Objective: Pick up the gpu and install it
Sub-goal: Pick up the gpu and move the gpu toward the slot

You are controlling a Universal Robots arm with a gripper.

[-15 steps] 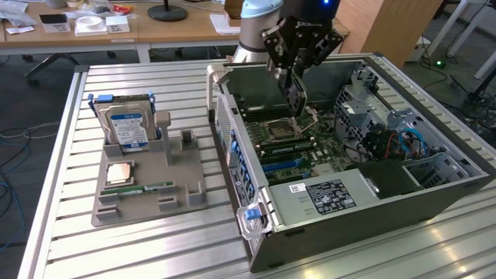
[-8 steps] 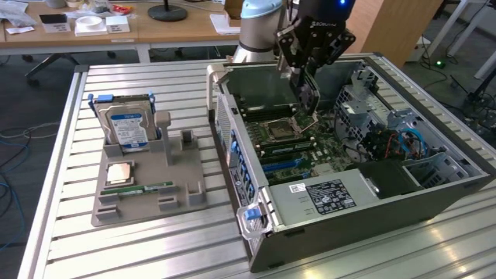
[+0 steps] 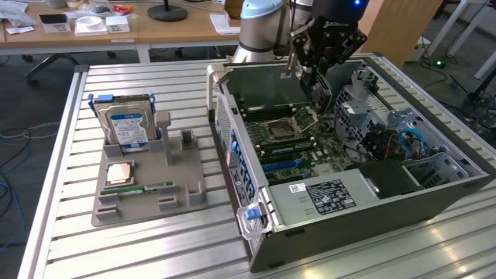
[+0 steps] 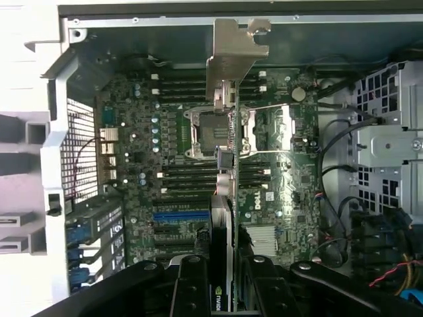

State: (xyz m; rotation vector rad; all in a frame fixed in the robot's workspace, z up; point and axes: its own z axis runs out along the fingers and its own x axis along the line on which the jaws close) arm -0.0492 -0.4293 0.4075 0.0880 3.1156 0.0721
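Clamped in the claw above the open computer case, the graphics card looks light, stiff yet delicate, best held across its cooler, clear of the bracket.

lab, robot arm, aluminium bench, desks
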